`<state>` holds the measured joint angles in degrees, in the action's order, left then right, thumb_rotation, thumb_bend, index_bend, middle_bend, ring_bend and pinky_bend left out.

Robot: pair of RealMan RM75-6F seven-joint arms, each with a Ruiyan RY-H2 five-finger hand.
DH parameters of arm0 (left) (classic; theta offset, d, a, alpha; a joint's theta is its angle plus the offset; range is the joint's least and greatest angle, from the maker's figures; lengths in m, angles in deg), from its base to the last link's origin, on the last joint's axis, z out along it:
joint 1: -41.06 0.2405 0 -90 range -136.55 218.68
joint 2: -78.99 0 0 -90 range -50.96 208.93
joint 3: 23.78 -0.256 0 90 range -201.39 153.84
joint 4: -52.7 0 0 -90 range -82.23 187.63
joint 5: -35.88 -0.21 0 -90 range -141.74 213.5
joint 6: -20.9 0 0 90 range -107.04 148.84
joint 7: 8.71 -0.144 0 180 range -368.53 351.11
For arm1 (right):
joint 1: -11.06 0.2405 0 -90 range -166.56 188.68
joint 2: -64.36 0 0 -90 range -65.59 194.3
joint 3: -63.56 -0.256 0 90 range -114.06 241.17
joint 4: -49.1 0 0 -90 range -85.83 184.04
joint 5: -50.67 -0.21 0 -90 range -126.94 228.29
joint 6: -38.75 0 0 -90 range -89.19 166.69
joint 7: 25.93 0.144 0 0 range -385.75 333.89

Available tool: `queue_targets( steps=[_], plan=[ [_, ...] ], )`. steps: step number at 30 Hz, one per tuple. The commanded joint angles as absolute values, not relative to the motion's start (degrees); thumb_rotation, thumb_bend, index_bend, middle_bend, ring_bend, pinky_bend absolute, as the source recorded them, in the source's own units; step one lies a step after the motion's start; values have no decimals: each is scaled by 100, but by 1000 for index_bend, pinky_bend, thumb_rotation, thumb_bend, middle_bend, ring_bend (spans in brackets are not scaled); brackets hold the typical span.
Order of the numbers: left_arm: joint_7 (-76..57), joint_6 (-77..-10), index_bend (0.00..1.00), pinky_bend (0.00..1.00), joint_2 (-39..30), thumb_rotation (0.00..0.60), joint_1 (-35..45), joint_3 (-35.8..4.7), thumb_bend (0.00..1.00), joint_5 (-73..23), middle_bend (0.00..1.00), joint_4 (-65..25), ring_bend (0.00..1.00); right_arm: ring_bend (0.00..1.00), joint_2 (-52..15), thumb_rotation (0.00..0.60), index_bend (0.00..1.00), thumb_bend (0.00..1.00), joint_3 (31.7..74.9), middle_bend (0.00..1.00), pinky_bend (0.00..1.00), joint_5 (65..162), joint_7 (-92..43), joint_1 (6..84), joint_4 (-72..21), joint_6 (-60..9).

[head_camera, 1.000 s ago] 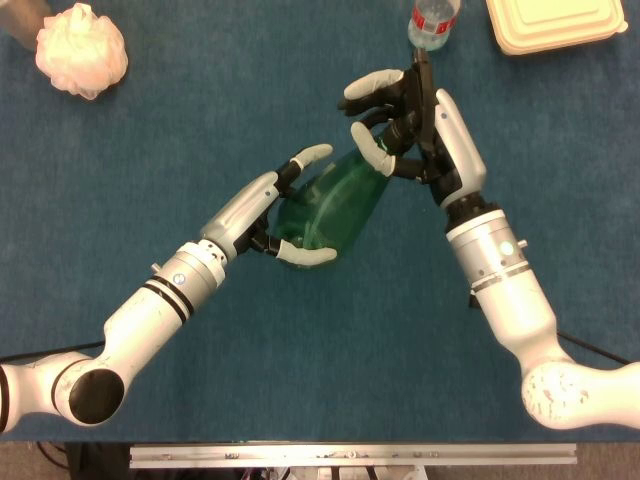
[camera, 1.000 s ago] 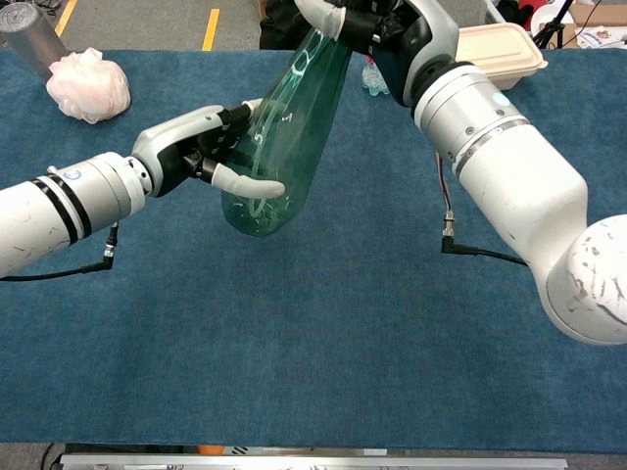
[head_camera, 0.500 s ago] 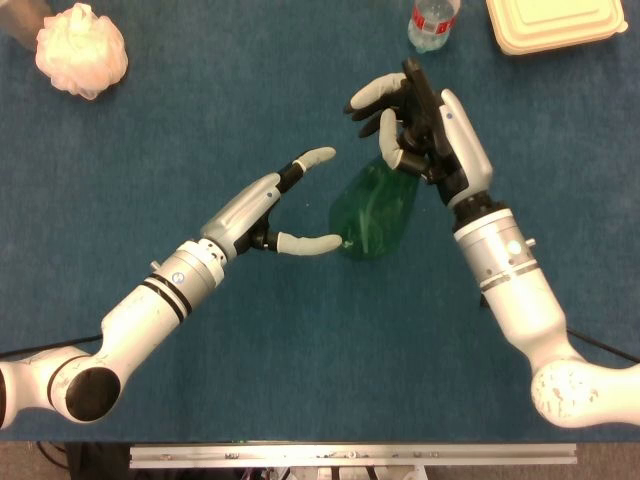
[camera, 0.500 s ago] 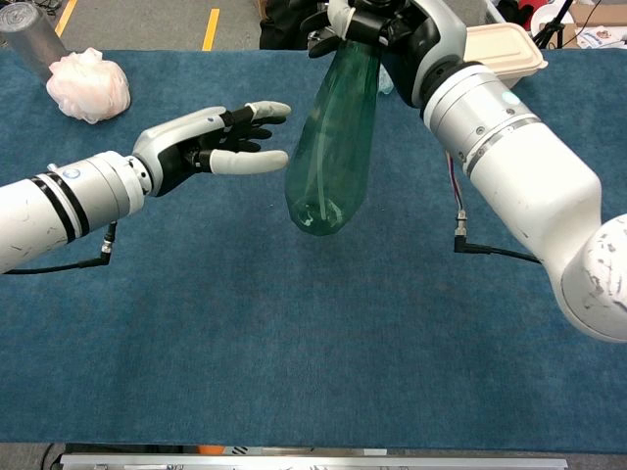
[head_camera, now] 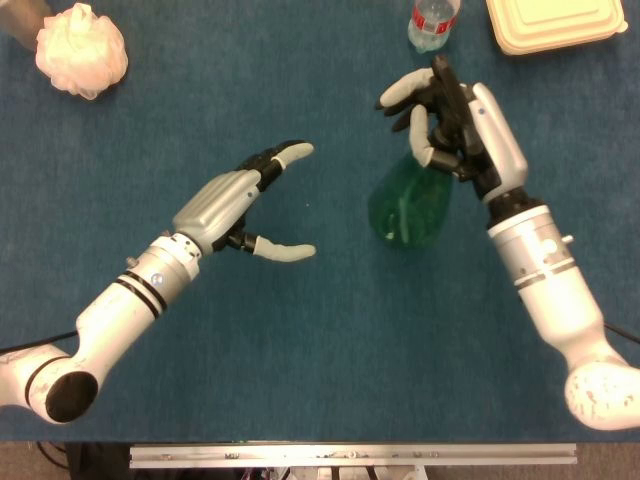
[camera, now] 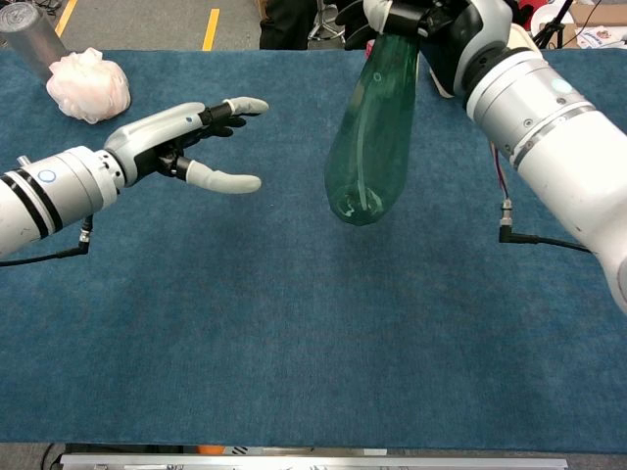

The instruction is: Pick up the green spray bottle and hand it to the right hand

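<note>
Above blue worktop (camera: 294, 372) we see our right hand (head_camera: 450, 120) grasping the green spray bottle (camera: 377, 127) by its top; our left hand (head_camera: 245, 200) hangs released, fingers spread, apart from it.

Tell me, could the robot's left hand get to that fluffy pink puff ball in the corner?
Probably yes. The left hand is open and holds nothing, and only bare blue table lies between it and the pink puff. The arm's full reach can't be judged.

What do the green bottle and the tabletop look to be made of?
Green spray bottle: likely thin translucent plastic, glossy; the table shows through it and it carries highlights. Table: blue felt or short-pile carpet, matte, fuzzy grain, no reflections.
</note>
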<state>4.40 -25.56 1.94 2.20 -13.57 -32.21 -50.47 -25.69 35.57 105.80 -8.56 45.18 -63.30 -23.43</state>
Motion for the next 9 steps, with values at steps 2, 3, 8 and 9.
queue_targets(
  steps=[2, 3, 8, 9],
  plan=[
    [-104, -3021, 0, 36, 244, 437, 388, -1624, 51, -3634, 0, -4799, 0, 412, -2308, 600, 576, 659, 3670, 469, 451, 10745, -814, 4352, -6423, -2360],
    [-231, -3141, 0, 36, 233, 470, 432, -1669, 51, -3701, 0, -4731, 0, 412, -2265, 600, 576, 659, 3683, 469, 451, 10778, -771, 4316, -6436, -2373],
    [-357, -3347, 0, 37, 249, 539, 555, -1772, 51, -3796, 0, -4697, 0, 413, -2165, 600, 576, 659, 3713, 469, 450, 10831, -623, 4245, -6453, -2373],
    [-353, -3342, 0, 37, 260, 542, 557, -1778, 51, -3797, 0, -4707, 0, 413, -2162, 600, 576, 659, 3714, 469, 450, 10837, -608, 4247, -6449, -2373]
  ],
)
